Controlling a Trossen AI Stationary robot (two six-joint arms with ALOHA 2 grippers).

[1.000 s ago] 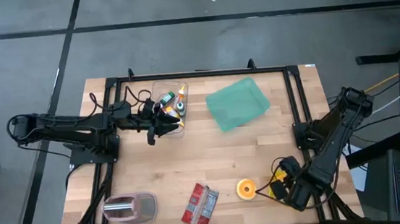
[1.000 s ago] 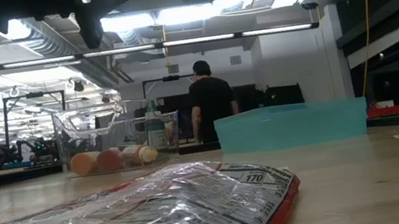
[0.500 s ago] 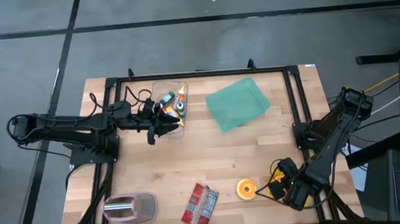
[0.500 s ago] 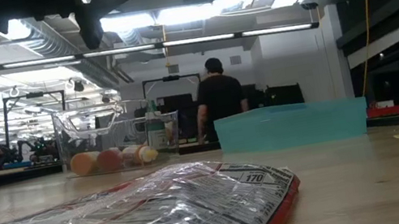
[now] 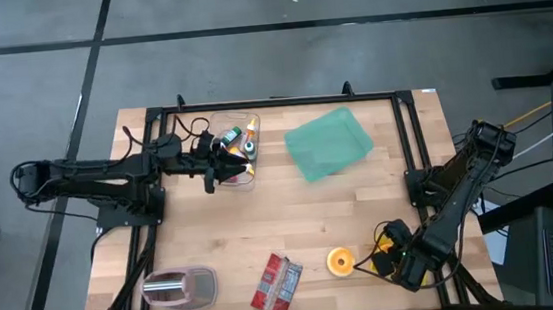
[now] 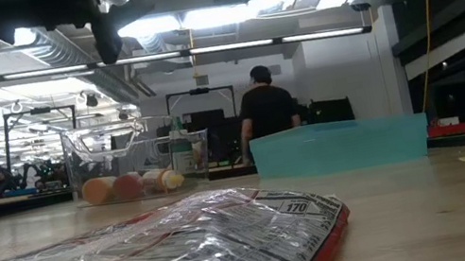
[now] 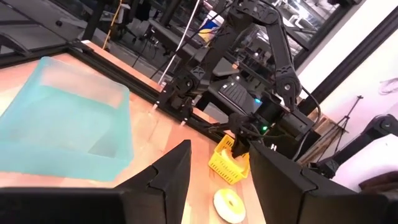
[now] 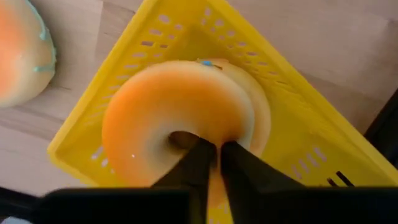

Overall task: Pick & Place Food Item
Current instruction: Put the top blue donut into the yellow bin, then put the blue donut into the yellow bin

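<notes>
Right gripper (image 8: 214, 163) is positioned inside the yellow basket (image 8: 298, 130), its fingers nearly shut on the rim of the orange doughnut (image 8: 180, 118); compared with the earlier frame, it is lowered slightly. Left gripper (image 7: 217, 168) is held half-open above the clear bin (image 5: 235, 143). A second doughnut (image 5: 340, 261) lies on the wooden table (image 5: 342, 209). A person (image 6: 265, 110) has walked rightward in the room behind.
</notes>
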